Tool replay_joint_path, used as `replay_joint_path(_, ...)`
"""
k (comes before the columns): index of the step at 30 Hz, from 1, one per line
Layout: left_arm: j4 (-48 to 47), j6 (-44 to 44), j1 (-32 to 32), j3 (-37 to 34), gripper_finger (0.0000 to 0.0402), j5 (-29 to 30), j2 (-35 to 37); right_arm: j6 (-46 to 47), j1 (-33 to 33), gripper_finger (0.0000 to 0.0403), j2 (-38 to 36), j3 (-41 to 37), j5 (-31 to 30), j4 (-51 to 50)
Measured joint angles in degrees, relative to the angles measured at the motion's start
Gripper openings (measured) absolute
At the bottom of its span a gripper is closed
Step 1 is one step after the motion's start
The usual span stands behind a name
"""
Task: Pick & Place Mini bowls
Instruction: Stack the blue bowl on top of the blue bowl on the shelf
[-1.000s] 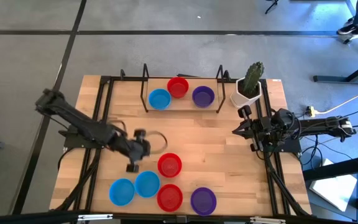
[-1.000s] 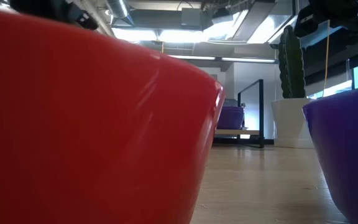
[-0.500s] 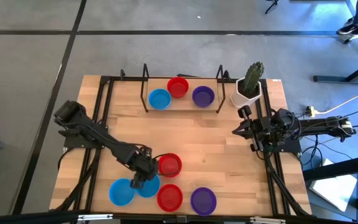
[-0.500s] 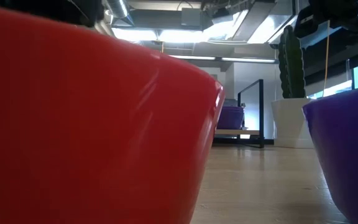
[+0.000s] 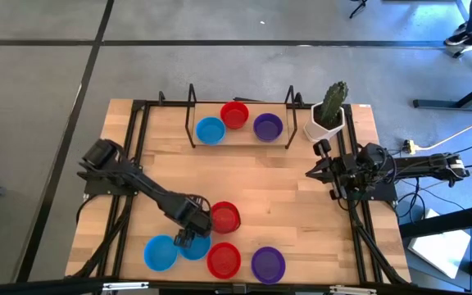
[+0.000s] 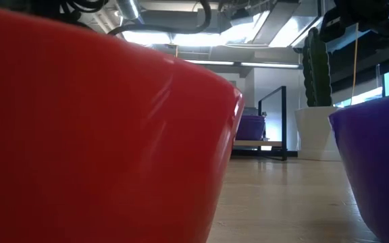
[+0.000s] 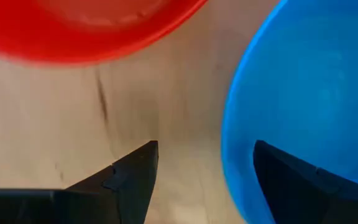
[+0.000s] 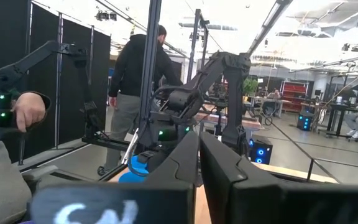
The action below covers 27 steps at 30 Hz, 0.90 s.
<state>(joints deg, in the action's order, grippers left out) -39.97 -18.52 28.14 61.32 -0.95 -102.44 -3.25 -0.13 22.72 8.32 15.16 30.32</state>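
Five mini bowls sit near the table's front edge: two blue point(image 5: 161, 252) point(image 5: 197, 247), two red point(image 5: 224, 217) point(image 5: 224, 260) and one purple point(image 5: 268, 265). Three more, blue point(image 5: 210, 130), red point(image 5: 234, 115) and purple point(image 5: 268, 127), rest at the far side. My left gripper point(image 5: 188, 236) points down, open, over the inner blue bowl point(image 7: 303, 93). One finger point(image 7: 291, 180) stands inside that bowl's rim and the other point(image 7: 132, 177) over bare wood beside the red bowl point(image 7: 86, 25). My right gripper point(image 5: 314, 172) waits shut at the right side.
A black frame point(image 5: 191, 115) stands around the three far bowls. A white pot with a cactus point(image 5: 328, 115) sits at the far right. In the low view a red bowl point(image 6: 100, 135) and a purple one point(image 6: 377, 169) fill the foreground. Bare wood lies mid-table point(image 5: 269, 180).
My left gripper has come down and toward the table's near edge and right, from above bare wood to just over the inner blue bowl beside the red one. The bowls have stayed where they were.
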Motion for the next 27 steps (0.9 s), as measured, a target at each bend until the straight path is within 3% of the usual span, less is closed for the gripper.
replay_joint_path(5, -0.38, 1.96, -0.13, 0.0, 0.0209, 0.21, -0.58, 0.0, -0.01, 0.002, 0.0, 0.0, -0.02, 0.0)
replay_joint_path(14, -1.83, 9.47, -0.07, 0.0, 0.0013, -5.23, 0.5, 0.0, -0.01, 0.0019, 0.0, 0.0, -0.04, -0.75)
replay_joint_path(21, -5.72, 8.85, -0.13, -0.02, 0.0004, -2.25, 8.43, 0.0, -0.01, 0.0019, 0.0, 0.0, -0.07, -0.84)
replay_joint_path(27, -4.04, 8.53, -0.42, -2.86, 0.0003, 7.89, 23.44, 0.0, -0.01, 0.0019, 0.0, 0.0, -0.07, -1.11)
